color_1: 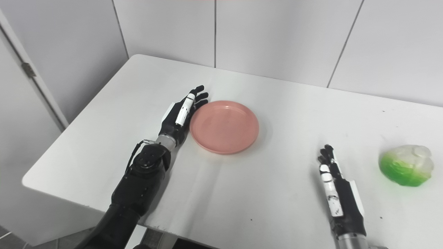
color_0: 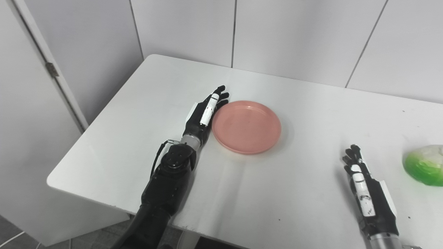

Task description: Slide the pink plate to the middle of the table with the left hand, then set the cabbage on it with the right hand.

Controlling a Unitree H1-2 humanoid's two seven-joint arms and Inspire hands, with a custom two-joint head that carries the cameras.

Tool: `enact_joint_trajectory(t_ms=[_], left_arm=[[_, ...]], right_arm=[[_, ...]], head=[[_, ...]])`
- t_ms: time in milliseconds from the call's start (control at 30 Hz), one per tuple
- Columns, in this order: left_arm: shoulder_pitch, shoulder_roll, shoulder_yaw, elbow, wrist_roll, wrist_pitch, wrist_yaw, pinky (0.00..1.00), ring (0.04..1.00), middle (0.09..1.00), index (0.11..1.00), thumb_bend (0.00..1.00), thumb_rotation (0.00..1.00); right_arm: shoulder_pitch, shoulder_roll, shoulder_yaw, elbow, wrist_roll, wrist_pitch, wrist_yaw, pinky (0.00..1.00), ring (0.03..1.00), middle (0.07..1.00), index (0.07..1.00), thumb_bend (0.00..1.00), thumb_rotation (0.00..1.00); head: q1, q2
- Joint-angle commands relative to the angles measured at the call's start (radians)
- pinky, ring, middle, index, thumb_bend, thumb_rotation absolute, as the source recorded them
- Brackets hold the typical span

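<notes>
Plate lies left of table centre; left robot hand, fingers extended, flat, holding nothing, touches its left rim. Right robot hand rests open near cabbage at the right edge.

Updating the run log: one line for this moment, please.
left hand: open, edge against pink plate | right hand: open, idle | cabbage: on table, untouched
</notes>
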Motion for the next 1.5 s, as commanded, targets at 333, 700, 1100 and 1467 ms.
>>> enact_joint_trajectory(t_ms=[333,700,1100,1467], left_arm=[[0.032,-0.103,-0.050,-0.151,-0.011,0.131,-0.049,0.91,0.912,0.913,0.904,0.44,1.00],[0.096,-0.154,-0.033,-0.144,-0.037,0.091,-0.062,0.93,0.921,0.911,0.912,0.45,1.00],[0.103,-0.122,-0.002,-0.048,-0.044,-0.005,-0.113,0.92,0.914,0.913,0.907,0.45,1.00],[0.104,-0.081,0.012,-0.011,-0.054,-0.026,-0.166,0.92,0.919,0.918,0.911,0.47,1.00]], right_arm=[[-0.015,0.045,0.029,0.004,-0.044,-0.013,-0.029,0.97,0.951,0.965,0.975,0.31,1.00],[-0.025,0.069,0.051,0.018,-0.091,-0.004,-0.054,0.94,0.934,0.953,0.965,0.35,1.00],[-0.040,0.071,0.054,0.066,-0.102,-0.031,-0.067,0.92,0.926,0.947,0.960,0.37,1.00],[-0.047,0.051,0.087,0.044,-0.275,-0.045,-0.142,0.84,0.870,0.898,0.931,0.57,1.00]], head=[[-0.106,0.017],[-0.228,0.037],[-0.307,0.038],[-0.476,0.043]])
